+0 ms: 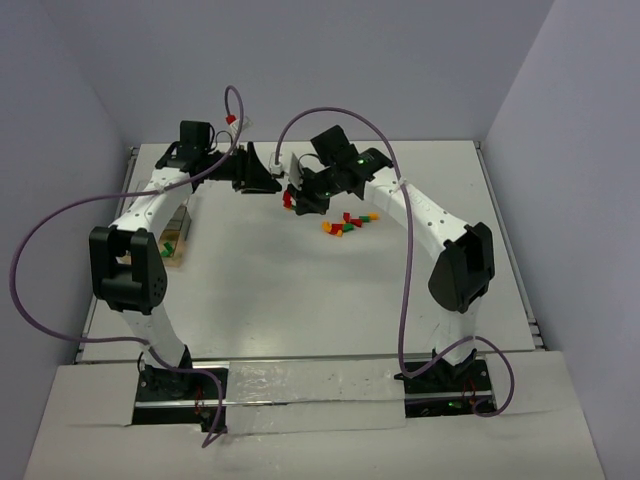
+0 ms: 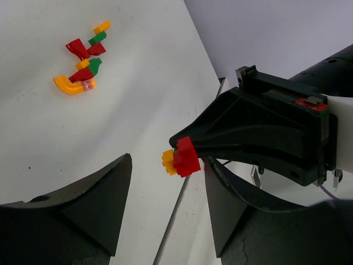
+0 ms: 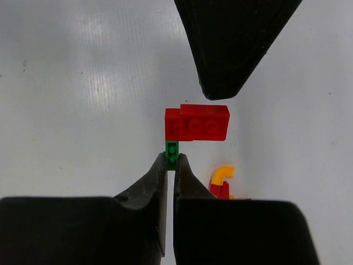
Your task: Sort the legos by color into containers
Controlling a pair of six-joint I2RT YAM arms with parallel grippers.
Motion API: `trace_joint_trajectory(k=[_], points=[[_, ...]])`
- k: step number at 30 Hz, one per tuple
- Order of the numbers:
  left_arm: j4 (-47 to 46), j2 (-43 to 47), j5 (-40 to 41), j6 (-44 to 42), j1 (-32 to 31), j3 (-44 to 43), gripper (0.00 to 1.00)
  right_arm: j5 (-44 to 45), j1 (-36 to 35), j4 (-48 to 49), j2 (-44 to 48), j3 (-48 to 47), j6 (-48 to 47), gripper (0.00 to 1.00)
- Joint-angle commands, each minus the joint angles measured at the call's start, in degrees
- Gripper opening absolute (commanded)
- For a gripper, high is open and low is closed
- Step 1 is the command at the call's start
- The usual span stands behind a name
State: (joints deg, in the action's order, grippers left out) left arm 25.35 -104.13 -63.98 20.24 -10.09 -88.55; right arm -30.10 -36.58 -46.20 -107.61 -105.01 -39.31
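My right gripper [image 3: 171,160] is shut on a thin green lego [image 3: 172,152] that is joined to a red lego [image 3: 197,122]. From the left wrist view this held cluster [image 2: 185,156] also shows a yellow piece, and it hangs between and just beyond my left gripper's [image 2: 167,165] open fingers, which do not touch it. Both grippers meet at the back centre of the table, left gripper [image 1: 262,180] and right gripper [image 1: 297,198]. A loose pile of red, green and yellow legos [image 1: 348,222] lies to the right. The containers [image 1: 172,245] sit at the left, partly hidden by my left arm.
The table's back edge [image 2: 193,182] runs close under the left gripper, with the grey wall behind. A curved yellow piece [image 3: 222,175] lies on the table beside the right fingers. Purple cables loop above both arms.
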Motion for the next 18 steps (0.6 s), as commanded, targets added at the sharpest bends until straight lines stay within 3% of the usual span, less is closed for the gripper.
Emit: trace_joint_trajectory(k=[1, 18], points=[[1.0, -0.2, -3.8, -1.9, -0.6, -3.2, 0.64, 0.9, -0.8, -0.9, -0.7, -2.8, -1.4, 0.00], [7.3, -4.0, -1.5, -4.6, -2.7, -8.0, 0.56, 2.7, -1.8, 0.3, -0.8, -3.0, -2.8, 0.00]])
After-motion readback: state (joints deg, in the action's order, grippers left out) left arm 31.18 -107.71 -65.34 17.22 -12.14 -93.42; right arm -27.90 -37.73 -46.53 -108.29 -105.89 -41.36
